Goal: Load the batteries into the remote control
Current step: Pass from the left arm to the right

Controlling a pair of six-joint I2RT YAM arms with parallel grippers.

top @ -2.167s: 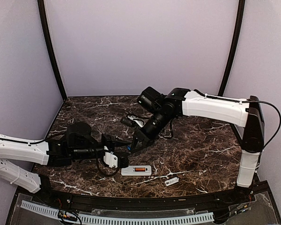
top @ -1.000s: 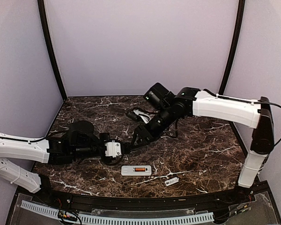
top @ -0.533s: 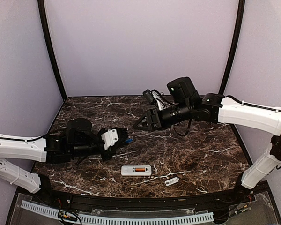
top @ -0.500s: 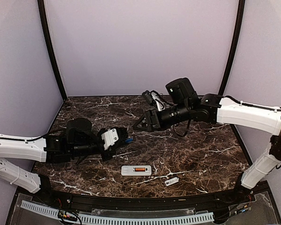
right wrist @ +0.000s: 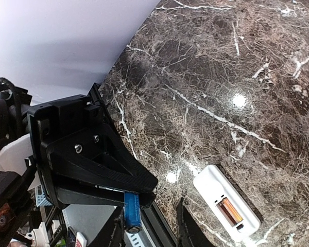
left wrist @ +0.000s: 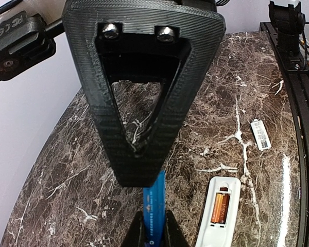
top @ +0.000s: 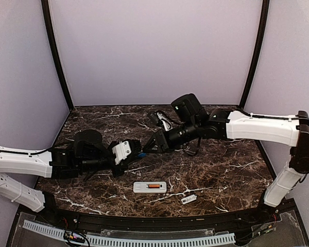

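1. Top view: the left gripper point(top: 136, 153) is clamped on the blue battery point(top: 140, 154), holding it above the table point(top: 221, 170), left of centre. The right gripper point(top: 146, 149) meets it tip to tip.
2. The remote control point(top: 150, 187) lies flat, nearer than both grippers, with the orange battery point(top: 153, 186) seated in its open bay. A loose cover point(top: 189, 198) lies just to its right.
3. This looks like a mid-air hand-over. If the left gripper lets go before the right has a firm hold, the battery would likely drop and roll across the smooth marble.
4. Left wrist view: the left gripper pinches only the near end of the blue battery. One black finger of the right gripper overlaps its far end. A glancing push there could lever the battery out of so short a hold.
5. Right wrist view: the right gripper's jaws stand apart and grip nothing. The battery sits close to one finger, not centred. Closing off-centre could skew it or knock it free.
6. The blue battery is slim and glossy with small pale print. The remote is white. Whether a free slot lies beside the orange battery is too small to tell.
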